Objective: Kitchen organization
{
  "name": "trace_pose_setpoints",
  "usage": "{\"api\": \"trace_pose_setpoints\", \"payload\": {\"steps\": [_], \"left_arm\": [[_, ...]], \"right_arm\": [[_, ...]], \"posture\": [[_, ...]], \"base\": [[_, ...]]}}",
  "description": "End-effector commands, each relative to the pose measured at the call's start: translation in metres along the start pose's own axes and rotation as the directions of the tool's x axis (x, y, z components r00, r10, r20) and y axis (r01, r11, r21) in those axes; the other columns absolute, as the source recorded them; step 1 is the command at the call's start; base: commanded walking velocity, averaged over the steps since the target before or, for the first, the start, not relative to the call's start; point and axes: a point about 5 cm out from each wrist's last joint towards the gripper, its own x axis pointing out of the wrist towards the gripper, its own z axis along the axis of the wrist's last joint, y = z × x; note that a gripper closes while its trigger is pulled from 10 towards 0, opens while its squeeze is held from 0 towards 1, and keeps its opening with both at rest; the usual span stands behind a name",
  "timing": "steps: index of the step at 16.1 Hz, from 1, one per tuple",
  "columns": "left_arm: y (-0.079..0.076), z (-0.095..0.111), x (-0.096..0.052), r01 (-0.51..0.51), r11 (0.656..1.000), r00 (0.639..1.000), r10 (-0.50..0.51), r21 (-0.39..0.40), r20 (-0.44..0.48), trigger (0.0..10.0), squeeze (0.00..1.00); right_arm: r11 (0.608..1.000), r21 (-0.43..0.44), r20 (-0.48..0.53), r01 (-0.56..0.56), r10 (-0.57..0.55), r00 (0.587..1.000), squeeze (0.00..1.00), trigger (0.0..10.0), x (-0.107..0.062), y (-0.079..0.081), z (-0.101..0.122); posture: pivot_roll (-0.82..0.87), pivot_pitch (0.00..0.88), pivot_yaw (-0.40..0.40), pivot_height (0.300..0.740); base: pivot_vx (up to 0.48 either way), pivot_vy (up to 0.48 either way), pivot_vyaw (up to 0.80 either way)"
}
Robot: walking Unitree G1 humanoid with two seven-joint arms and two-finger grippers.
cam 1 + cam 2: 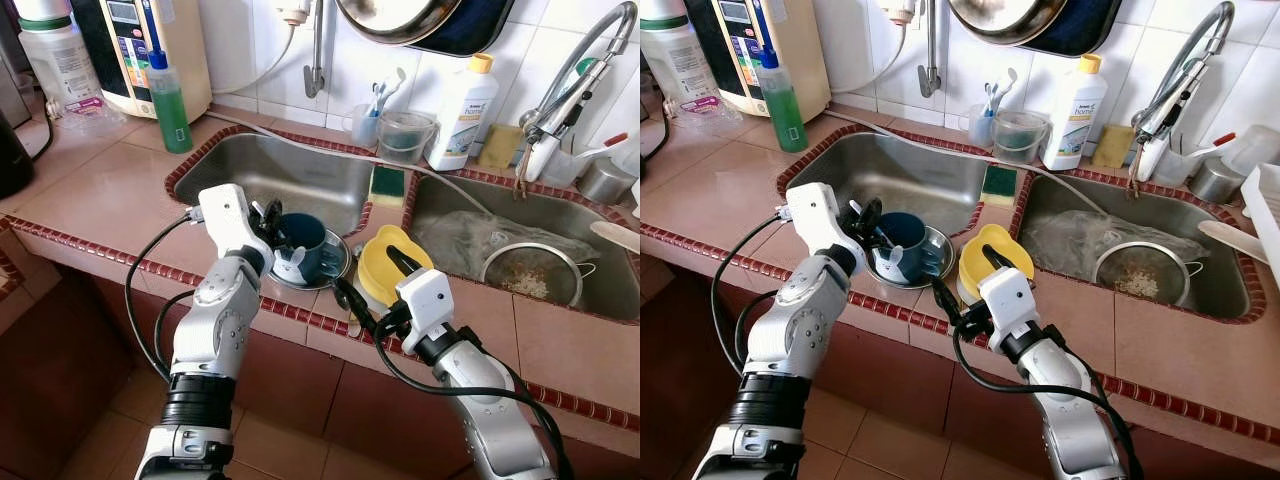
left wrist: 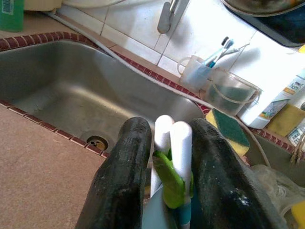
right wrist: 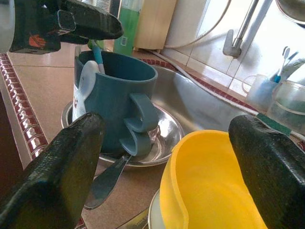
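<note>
A dark blue mug stands on a small metal plate on the tiled counter, at the front rim between the two sinks. My left gripper is over the mug's left rim. It is shut on white-and-green utensil handles that stick up out of the mug. A yellow bowl sits just right of the plate. My right gripper is open over the bowl's near side, its fingers spread wide with the bowl between them. A spoon lies under the mug's handle.
The left sink basin lies behind the mug. The right basin holds a metal strainer and a plastic sheet. A green sponge, a white detergent bottle, a green bottle and the faucet stand along the back.
</note>
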Motion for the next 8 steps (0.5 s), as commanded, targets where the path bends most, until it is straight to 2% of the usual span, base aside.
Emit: {"api": "trace_pose_setpoints", "payload": {"steps": [1,2,3,8], "left_arm": [[-0.0075,0.0086,0.0030,0.024,1.000,0.999,-0.024,-0.001,0.033,0.0,0.00],[-0.0087,0.0090,0.0035,0.027,1.000,0.999,-0.027,0.001,0.035,0.0,0.00],[-0.0094,0.0086,0.0037,0.029,1.000,0.999,-0.029,0.007,0.030,10.0,0.00],[-0.0102,0.0082,0.0057,0.014,1.000,1.000,-0.014,0.015,0.016,10.0,0.00]], "right_arm": [[1.000,-0.013,0.006,0.001,-0.001,1.000,0.00,10.0,0.0010,-0.0011,0.0022],[1.000,-0.015,0.007,0.001,-0.001,1.000,0.00,10.0,0.0015,-0.0012,0.0024],[1.000,-0.016,0.008,0.001,-0.001,1.000,0.00,10.0,0.0015,-0.0011,0.0023],[1.000,-0.018,0.009,-0.002,0.002,1.000,0.00,10.0,0.0015,-0.0011,0.0023]], "posture": [[-0.14,0.000,-0.018,0.740],[-0.14,0.000,-0.018,0.740],[-0.14,0.000,-0.018,0.740],[-0.14,0.000,-0.019,0.740]], "base": [[0.000,0.000,0.00],[0.000,0.000,0.00],[0.000,0.000,0.00],[0.000,0.000,0.00]]}}
